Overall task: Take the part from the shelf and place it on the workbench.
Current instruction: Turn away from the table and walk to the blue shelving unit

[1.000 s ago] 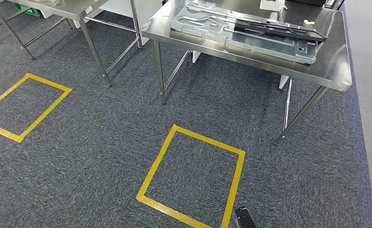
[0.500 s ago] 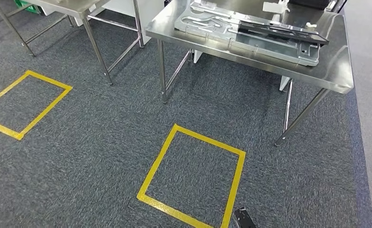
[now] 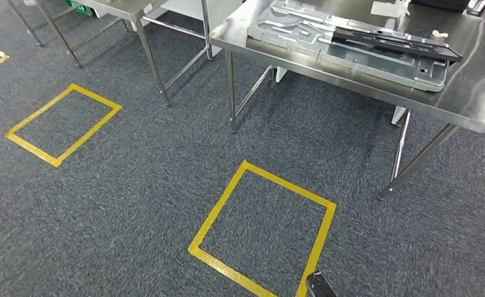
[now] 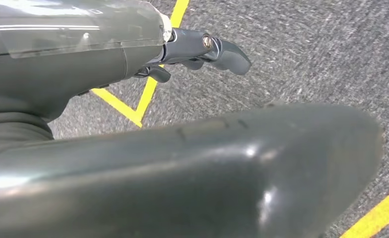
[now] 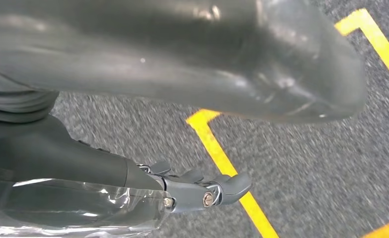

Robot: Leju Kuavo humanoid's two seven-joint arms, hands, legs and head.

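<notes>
A steel workbench (image 3: 475, 105) stands at the top right of the head view. On it lie a large grey stamped metal panel (image 3: 326, 43) and a flat black piece (image 3: 401, 44) resting on the panel. My left hand (image 4: 202, 49) hangs over the carpet with its fingers stretched out and nothing in them. My right hand (image 5: 202, 191) hangs the same way above a yellow tape line and holds nothing.
Grey carpet carries yellow taped squares, one in front of me (image 3: 326, 207) and one to the left (image 3: 17, 133). A second steel table (image 3: 147, 46) stands at the top left. The workbench legs (image 3: 231, 93) reach the floor ahead.
The whole head picture has shifted to the right, so the camera has moved. A further yellow mark has come in at the top left.
</notes>
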